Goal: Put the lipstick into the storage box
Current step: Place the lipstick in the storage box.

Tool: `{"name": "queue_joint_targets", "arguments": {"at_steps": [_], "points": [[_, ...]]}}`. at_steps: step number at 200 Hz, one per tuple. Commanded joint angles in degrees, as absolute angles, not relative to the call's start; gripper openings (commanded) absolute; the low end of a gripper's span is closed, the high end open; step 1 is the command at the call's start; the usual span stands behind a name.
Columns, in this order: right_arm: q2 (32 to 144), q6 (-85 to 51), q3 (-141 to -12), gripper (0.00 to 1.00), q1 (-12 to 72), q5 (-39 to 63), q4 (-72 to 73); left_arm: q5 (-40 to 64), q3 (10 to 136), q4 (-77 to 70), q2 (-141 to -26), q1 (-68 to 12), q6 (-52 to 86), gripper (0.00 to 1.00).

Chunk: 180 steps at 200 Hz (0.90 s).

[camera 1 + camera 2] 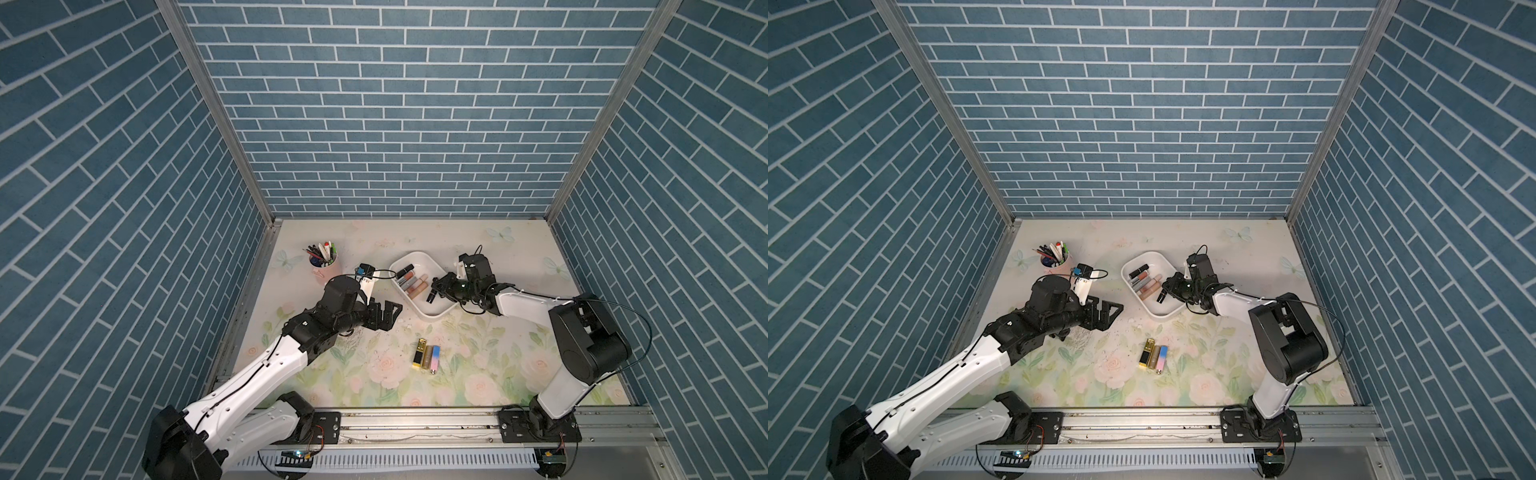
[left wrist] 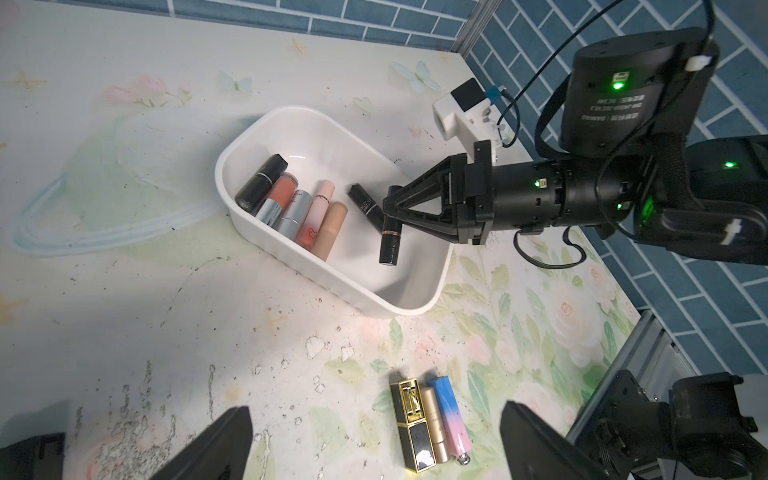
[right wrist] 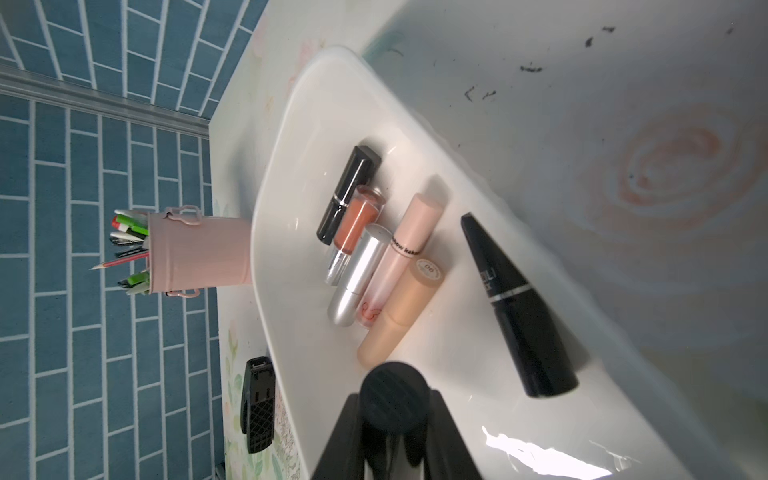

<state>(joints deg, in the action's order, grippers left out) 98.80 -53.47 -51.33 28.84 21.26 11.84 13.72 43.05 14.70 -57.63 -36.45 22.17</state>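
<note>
Left wrist cam: my right gripper (image 2: 388, 216) is clamped on the black cylindrical lipstick (image 2: 390, 245), which dangles off its tips, over the shallow white plastic storage box (image 2: 415, 309); left gripper (image 1: 392, 316) gapes wide.

Looking down on a tabletop (image 1: 353, 374). Toward the back, near the middle, sits the storage box (image 1: 424, 266), turned at an angle. Inside it, a row of five lipsticks (image 1: 411, 280) lies side by side along the left wall. A lone lipstick (image 2: 365, 203) lies apart from them, nearer the right wall. The right end effector (image 1: 435, 289) reaches over the box from the right, clamping a hanging lipstick (image 2: 390, 243) above the box's near half. A pen cup (image 1: 326, 270) stands at the back left. The left end effector (image 1: 395, 318) hovers left of the box. In front of the box, three loose lipsticks (image 1: 426, 354) lie side by side, touching.
</note>
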Motion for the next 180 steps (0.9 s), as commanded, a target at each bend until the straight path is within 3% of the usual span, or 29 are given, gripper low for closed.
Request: {"name": "queue_joint_targets", "arguments": {"at_steps": [1, 180], "points": [[101.42, -56.23, -53.43, 0.12, 28.65, 21.86, 15.02, 13.57, 41.76, 14.86, -58.36, -37.17, 20.96, 1.00], [105.04, -57.56, -54.91, 0.38, 28.66, 23.20, 16.37, 12.74, 40.97, 14.45, -60.46, -39.13, 20.59, 1.00]]}}
